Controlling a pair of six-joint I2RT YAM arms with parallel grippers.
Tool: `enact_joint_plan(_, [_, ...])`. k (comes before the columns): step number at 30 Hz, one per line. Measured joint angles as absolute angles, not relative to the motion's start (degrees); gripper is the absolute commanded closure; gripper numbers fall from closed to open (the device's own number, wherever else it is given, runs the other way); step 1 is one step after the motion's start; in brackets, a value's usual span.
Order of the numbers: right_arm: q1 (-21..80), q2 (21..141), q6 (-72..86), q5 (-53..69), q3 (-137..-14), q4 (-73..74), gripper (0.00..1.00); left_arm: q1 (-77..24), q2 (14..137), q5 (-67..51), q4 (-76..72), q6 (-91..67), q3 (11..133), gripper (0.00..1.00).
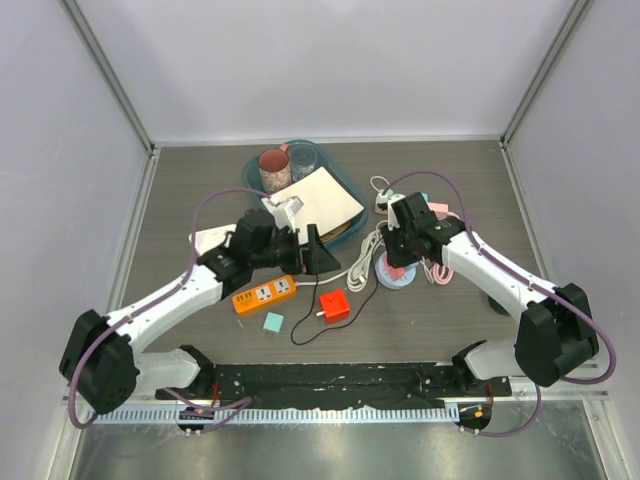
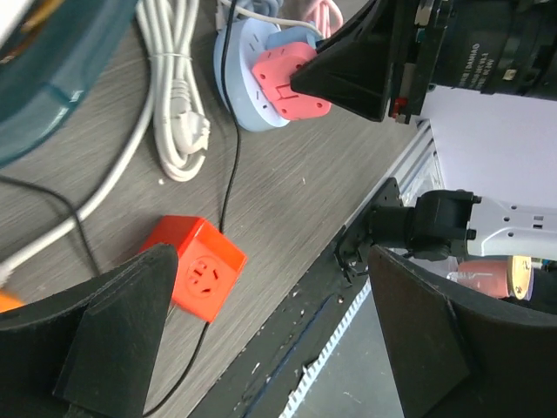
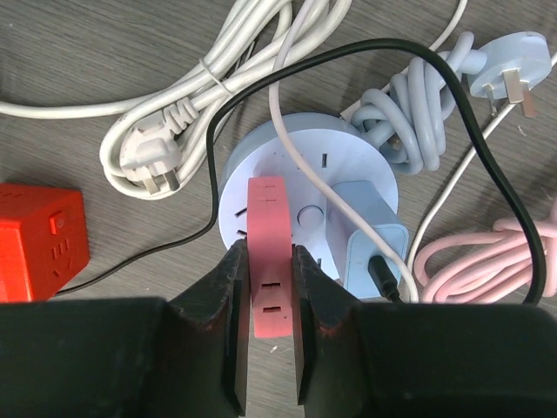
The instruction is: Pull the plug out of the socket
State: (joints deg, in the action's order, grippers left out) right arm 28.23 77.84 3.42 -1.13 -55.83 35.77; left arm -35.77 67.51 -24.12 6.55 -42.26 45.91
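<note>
A round pale-blue socket lies on the table; it also shows in the left wrist view and the top view. A pink plug stands on its left part, also seen in the left wrist view. My right gripper is shut on the pink plug, one finger on each flat side. A light-blue adapter with a cable sits in the socket's right part. My left gripper is open and empty, above the table near the orange cube socket.
Coiled white cable, grey cable with plug, pink cable and a black cord surround the socket. An orange power strip, a teal tray with a cup and paper lie farther left.
</note>
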Motion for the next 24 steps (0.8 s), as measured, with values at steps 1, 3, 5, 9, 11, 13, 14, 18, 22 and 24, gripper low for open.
enact_joint_plan(1, [28.16,77.84,3.70,-0.91,-56.10,36.27,0.99,-37.12,69.01,-23.81,5.13,-42.92,45.91,0.05])
enact_joint_plan(3, [27.92,77.87,4.43,-0.45,-57.06,38.00,0.99,-38.92,72.10,-23.55,1.85,-43.70,45.91,0.06])
enact_joint_plan(5, [27.75,77.87,5.13,0.30,-57.98,39.20,0.99,-39.94,74.85,-23.57,-0.95,-44.64,45.91,0.07])
enact_joint_plan(9, [27.64,77.19,7.35,1.83,-58.17,39.29,0.99,-41.43,80.25,-23.57,-5.80,-45.32,45.95,0.07])
enact_joint_plan(11, [27.57,76.62,8.19,2.28,-58.17,39.29,0.99,-41.91,82.08,-23.57,-7.66,-45.69,45.98,0.07])
enact_joint_plan(13, [27.57,76.07,8.88,2.59,-58.17,39.29,0.99,-42.39,83.33,-23.62,-9.26,-45.93,46.04,0.09])
enact_joint_plan(14, [27.57,75.83,9.15,2.74,-58.17,39.29,0.99,-42.74,84.29,-23.62,-10.00,-46.09,46.63,0.09])
enact_joint_plan(18, [27.57,75.07,9.93,3.09,-58.17,39.29,0.99,-44.23,85.82,-23.51,-11.44,-46.06,48.71,0.09])
enact_joint_plan(22, [27.40,74.15,10.81,2.98,-58.15,39.35,0.99,-46.26,86.26,-23.09,-13.39,-45.80,50.39,0.09])
enact_joint_plan(24, [27.11,73.84,11.00,3.09,-58.15,39.46,0.99,-46.94,86.72,-23.09,-14.24,-45.65,50.96,0.11])
